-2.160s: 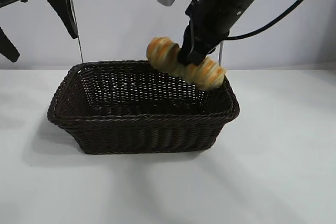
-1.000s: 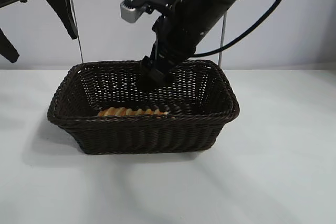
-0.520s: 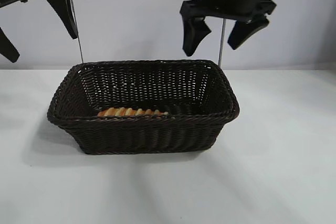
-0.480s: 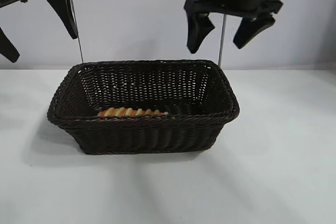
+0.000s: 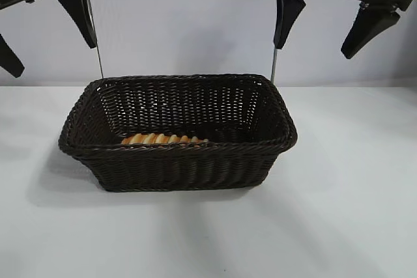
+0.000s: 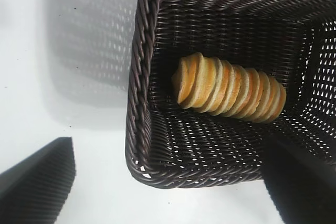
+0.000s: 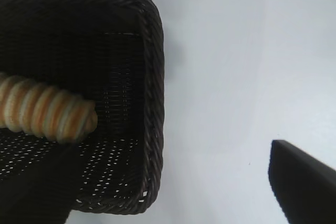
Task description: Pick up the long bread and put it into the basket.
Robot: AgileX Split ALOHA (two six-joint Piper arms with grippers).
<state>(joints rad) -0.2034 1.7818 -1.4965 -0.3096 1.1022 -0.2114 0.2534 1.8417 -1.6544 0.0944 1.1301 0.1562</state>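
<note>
1. The long bread [image 5: 164, 139] lies flat on the floor of the basket [image 5: 176, 161], near the front wall at centre-left of the exterior frame; only its ridged top shows above the braided rim.
2. The right pincer [image 5: 332, 21] hangs at upper right, above and beyond the basket's right end, jaws spread wide and holding nothing.
3. The left pincer [image 5: 45, 21] is parked at upper left, likewise wide open and empty.
4. By my reading the placement is done; what remains is a clean retreat.
5. Keep both pincers high and clear of the rim, so nothing nudges the basket on the white tabletop [image 5: 352, 193].
</note>
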